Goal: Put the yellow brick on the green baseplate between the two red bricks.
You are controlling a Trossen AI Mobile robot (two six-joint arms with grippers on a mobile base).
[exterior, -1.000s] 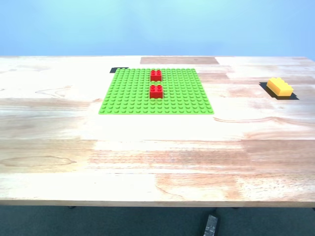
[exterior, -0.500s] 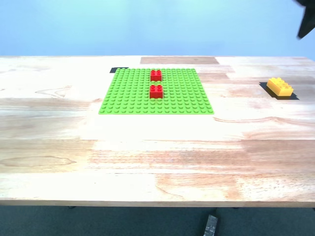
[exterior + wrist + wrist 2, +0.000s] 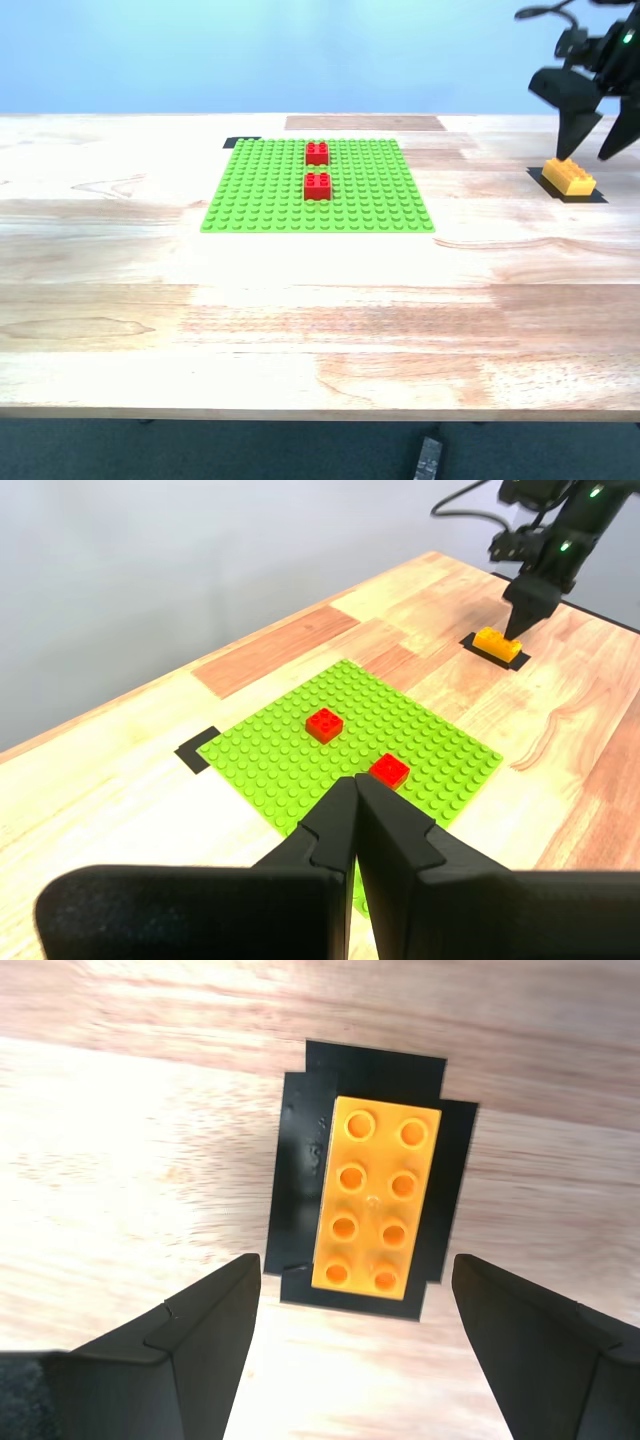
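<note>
Wooden table [image 3: 320, 320]: the work surface, bearing all the task's things; no brand, label or writing can be read anywhere in the three views.

The green baseplate [image 3: 270, 200]: lies flat toward the table's 12 o'clock edge in the exterior view, one far corner set against a black tape corner mark [image 3: 240, 142], which probably fixes its position.

My second gripper [image 3: 598, 150]: hangs over the yellow brick at the exterior view's 3 o'clock side, jaws spread wide and pointing down. In the second wrist view the fingers [image 3: 200, 1340] stand apart on either side of the brick's long axis and touch nothing, a stance that suits closing across its narrow width.

My first gripper [image 3: 354, 795]: jaws pressed together and holding nothing, raised over the table near the baseplate; apparently idle.

The yellow brick [image 3: 568, 176]: rests studs up on a patch of black tape [image 3: 300, 1180], well apart from the baseplate and not yet grasped. The patch seems to mark its starting place.

The two red bricks [image 3: 317, 153] [image 3: 318, 185]: seated on the baseplate in one line, at 12 and 6 o'clock of each other, with a narrow gap of bare studs between them, the yellow brick's target.
</note>
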